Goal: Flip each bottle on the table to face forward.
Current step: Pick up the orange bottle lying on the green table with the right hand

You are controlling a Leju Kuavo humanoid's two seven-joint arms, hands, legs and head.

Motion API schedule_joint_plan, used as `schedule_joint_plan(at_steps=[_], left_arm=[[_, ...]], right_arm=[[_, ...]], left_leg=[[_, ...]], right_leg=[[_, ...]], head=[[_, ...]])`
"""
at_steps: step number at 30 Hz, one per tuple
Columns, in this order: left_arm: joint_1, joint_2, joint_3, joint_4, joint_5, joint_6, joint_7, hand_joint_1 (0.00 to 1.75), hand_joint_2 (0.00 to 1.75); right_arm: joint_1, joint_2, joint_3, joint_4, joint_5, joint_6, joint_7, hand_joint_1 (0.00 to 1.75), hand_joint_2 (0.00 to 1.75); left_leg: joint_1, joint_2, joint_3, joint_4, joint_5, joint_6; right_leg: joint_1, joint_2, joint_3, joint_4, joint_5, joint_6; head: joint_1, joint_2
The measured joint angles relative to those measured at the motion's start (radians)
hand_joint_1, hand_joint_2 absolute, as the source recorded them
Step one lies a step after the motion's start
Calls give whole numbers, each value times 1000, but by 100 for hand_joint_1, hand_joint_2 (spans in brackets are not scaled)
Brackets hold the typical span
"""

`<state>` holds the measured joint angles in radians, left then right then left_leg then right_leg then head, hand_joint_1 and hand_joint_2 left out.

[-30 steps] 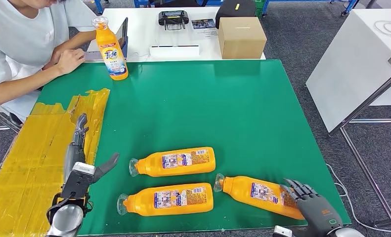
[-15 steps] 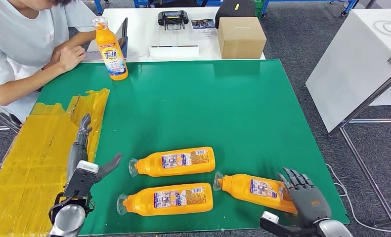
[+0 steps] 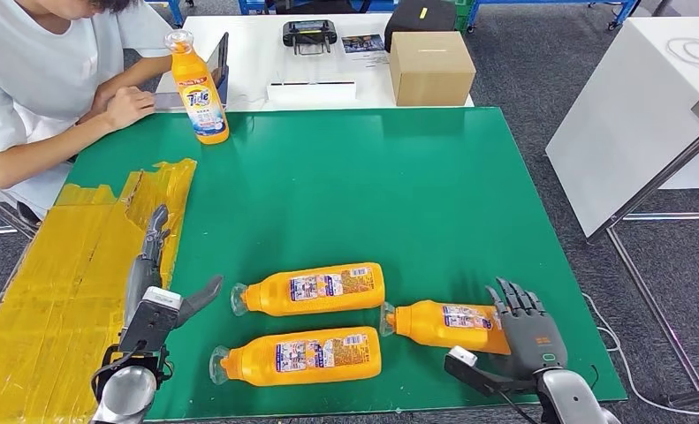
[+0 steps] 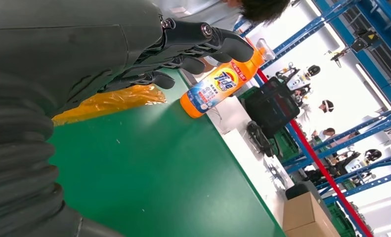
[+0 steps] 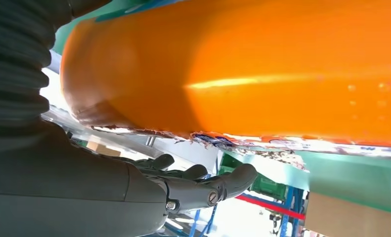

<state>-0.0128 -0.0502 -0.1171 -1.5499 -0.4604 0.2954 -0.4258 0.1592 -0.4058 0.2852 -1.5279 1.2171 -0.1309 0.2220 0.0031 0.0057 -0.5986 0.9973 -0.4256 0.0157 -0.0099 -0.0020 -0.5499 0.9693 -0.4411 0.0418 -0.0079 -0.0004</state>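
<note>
While one Tide bottle (image 3: 198, 87) stands upright at the green table's (image 3: 398, 177) far left corner, three orange bottles lie near its front edge, back labels up. The right hand (image 3: 522, 329) cups the base of the rightmost lying bottle (image 3: 443, 324), thumb beneath; a firm grip cannot be told. The left hand (image 3: 151, 283) hovers unclenched over yellow tape (image 3: 54, 283).

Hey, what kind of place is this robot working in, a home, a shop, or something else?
Likely a robotics lab or test workshop: a green work table with detergent bottles, blue industrial shelving behind, and a person seated beside it.
</note>
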Motion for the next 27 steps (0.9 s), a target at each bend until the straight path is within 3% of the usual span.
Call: schedule_joint_plan(at_steps=[2, 4, 6, 8, 11, 13, 27], left_arm=[[0, 0, 0, 0, 0, 0, 0, 0, 175], [0, 0, 0, 0, 0, 0, 1, 0, 175], [0, 0, 0, 0, 0, 0, 1, 0, 175], [0, -1, -1, 0, 0, -1, 2, 0, 175], [0, -1, -3, 0, 0, -1, 2, 0, 175], [0, -1, -4, 0, 0, -1, 2, 0, 175], [1, -1, -5, 1, 1, -3, 0, 0, 175]], right_arm=[[-4, 7, -2, 7, 6, 3, -4, 3, 175], [-10, 14, -5, 16, 12, 13, -11, 23, 175], [-17, 18, -7, 27, 14, 28, -19, 87, 175], [-23, 21, -8, 39, 14, 43, -25, 140, 175], [-29, 22, -8, 56, 10, 56, -32, 167, 175], [-35, 22, -7, 64, 1, 62, -37, 174, 175], [-48, 9, -12, 75, -5, 60, -14, 173, 175]], left_leg=[[0, 0, 0, 0, 0, 0], [0, 1, 1, 0, 0, 0], [0, 1, 2, 0, 0, 0], [0, 1, 2, 0, 0, 0], [0, 1, 3, 0, 0, 0], [0, 1, 3, 0, 0, 0], [0, 0, 5, 0, 0, 0]], right_leg=[[0, 0, 0, 0, 0, 0], [0, 0, 1, 0, 0, 0], [0, 0, 1, 0, 0, 0], [0, 0, 2, 0, 0, 0], [0, 0, 2, 0, 0, 0], [0, 0, 3, 0, 0, 0], [0, 0, 4, 0, 0, 0]], head=[[0, 0], [0, 0], [0, 0], [0, 0], [0, 0], [0, 0], [0, 0]])
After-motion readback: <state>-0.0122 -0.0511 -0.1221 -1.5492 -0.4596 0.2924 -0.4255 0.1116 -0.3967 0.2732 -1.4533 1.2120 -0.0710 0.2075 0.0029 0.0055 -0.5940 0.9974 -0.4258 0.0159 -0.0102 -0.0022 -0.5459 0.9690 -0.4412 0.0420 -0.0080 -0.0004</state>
